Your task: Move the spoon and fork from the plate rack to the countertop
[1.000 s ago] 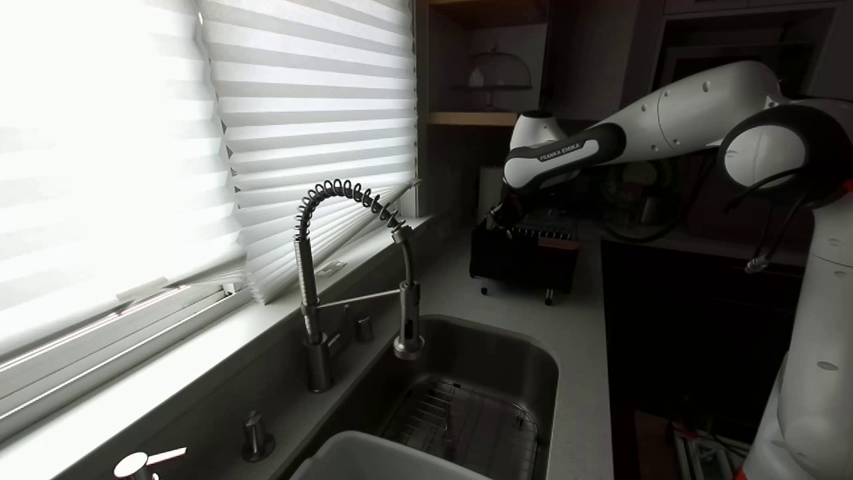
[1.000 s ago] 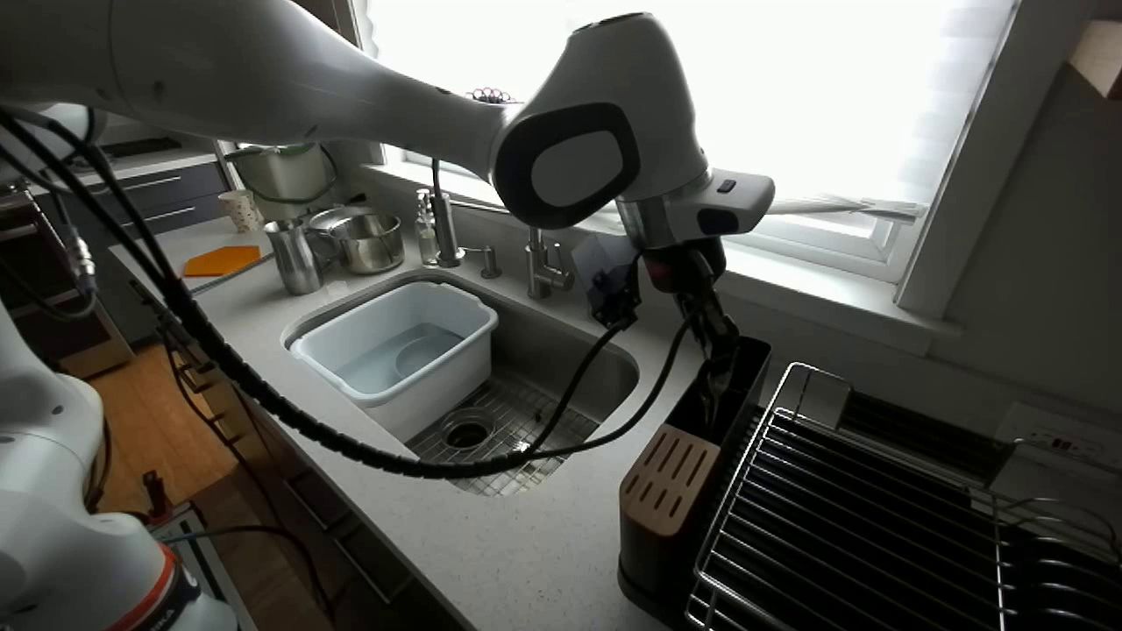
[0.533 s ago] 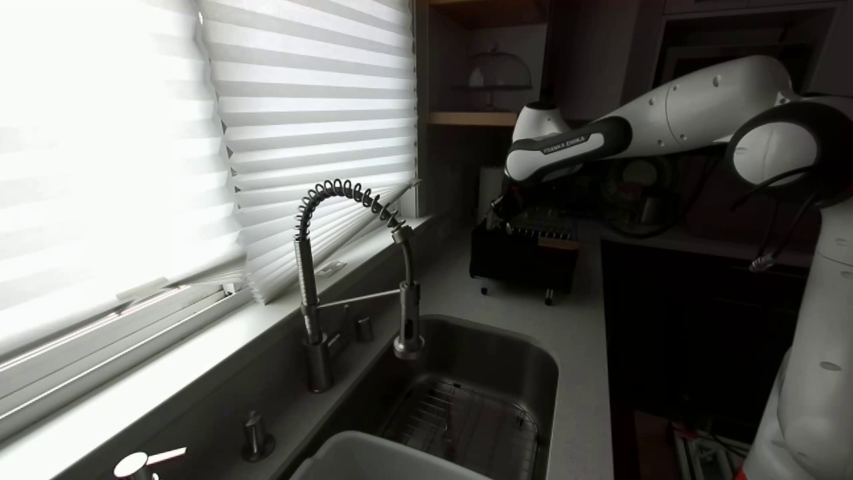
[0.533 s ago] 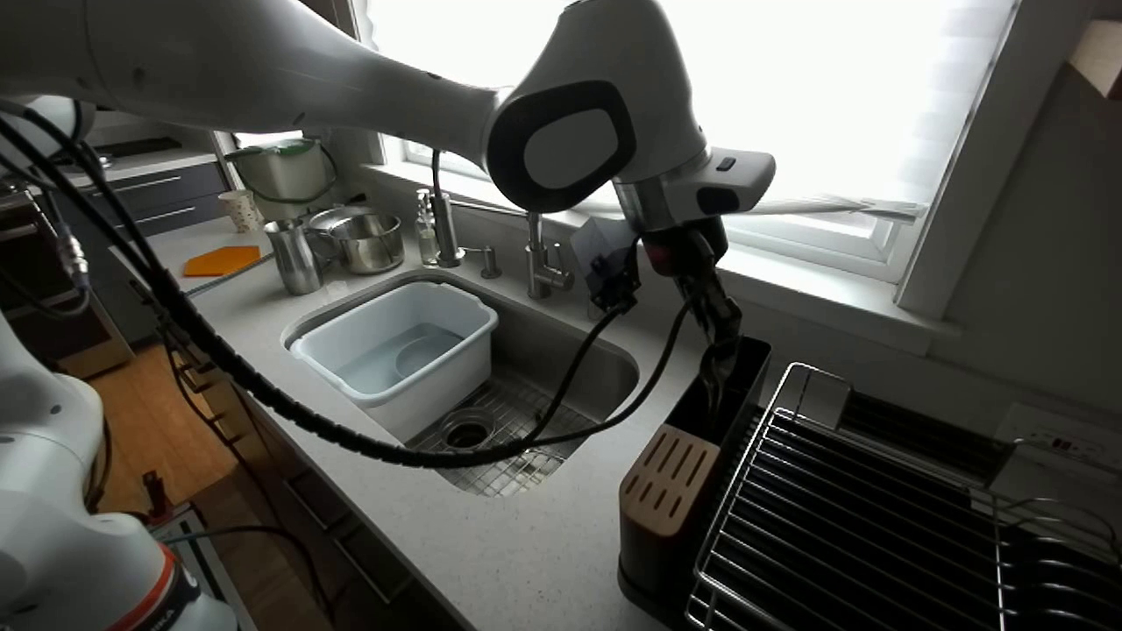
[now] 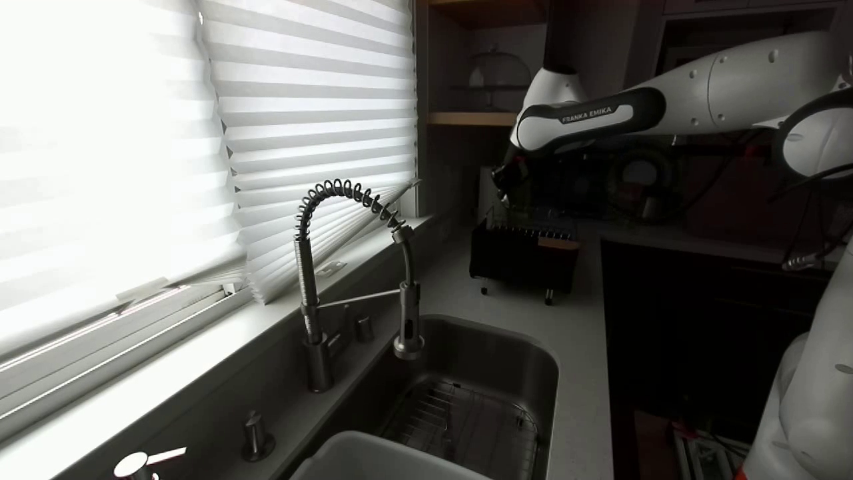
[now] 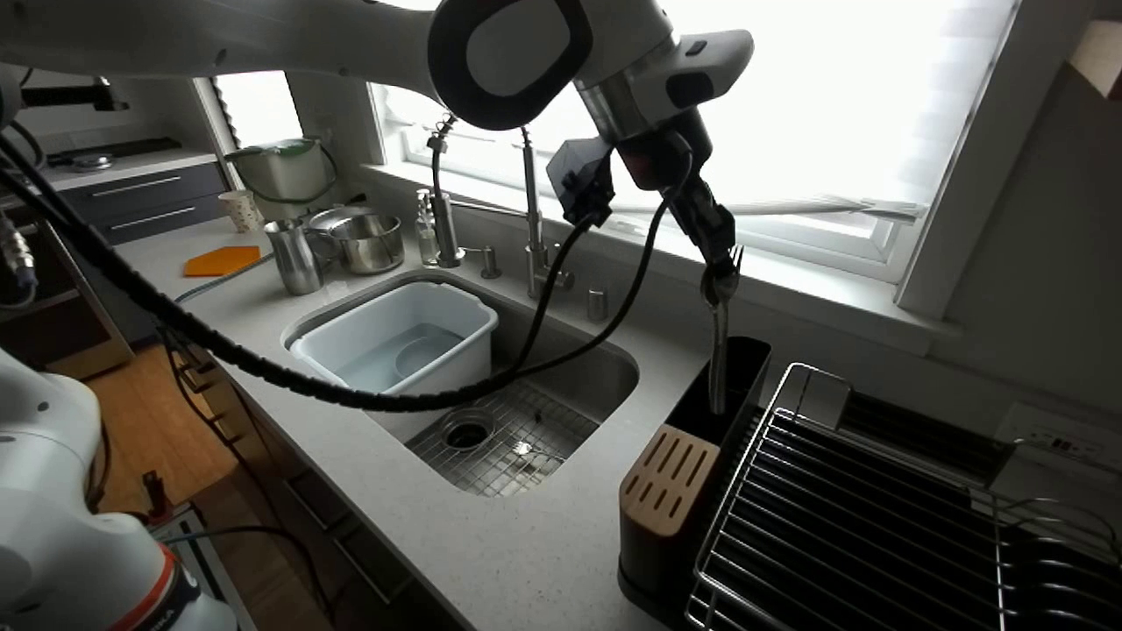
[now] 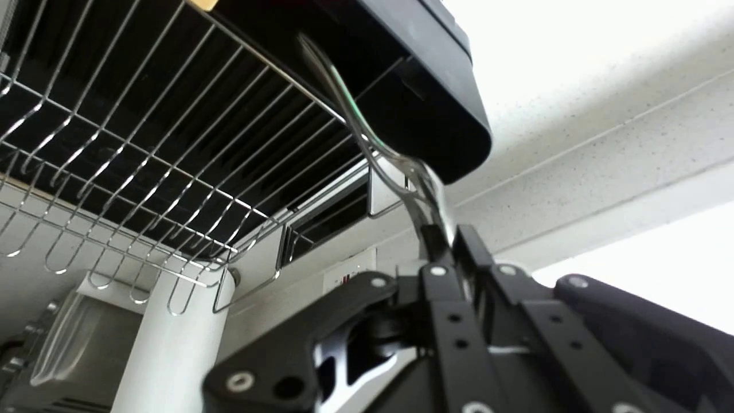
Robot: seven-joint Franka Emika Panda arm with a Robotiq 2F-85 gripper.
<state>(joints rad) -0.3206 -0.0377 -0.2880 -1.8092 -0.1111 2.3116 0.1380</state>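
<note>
My gripper (image 6: 720, 261) is shut on the spoon and fork (image 6: 718, 350), held together by their head ends. The fork's tines and the spoon's bowl show at the fingertips, and both handles hang down close together. In the wrist view the fingertips (image 7: 453, 244) pinch the silvery utensils (image 7: 364, 123). The handle ends are over the dark caddy part of the plate rack (image 6: 649, 561); I cannot tell whether they are clear of its opening. The plate rack also shows in an exterior view (image 5: 520, 263), below the gripper (image 5: 504, 199). The pale countertop (image 6: 552, 552) runs between rack and sink.
A steel sink (image 6: 614, 372) with a white tub (image 6: 438, 386) lies beside the rack. The spring faucet (image 5: 310, 287) stands behind the sink. A wire dish rack (image 6: 793, 421) adjoins the caddy. The window sill (image 6: 824, 294) is behind the gripper. A cable (image 6: 351, 394) hangs from the arm.
My gripper has risen out of the caddy, lifting the spoon and fork, which were mostly down inside it before. The arm has drawn up and slightly back toward its base.
</note>
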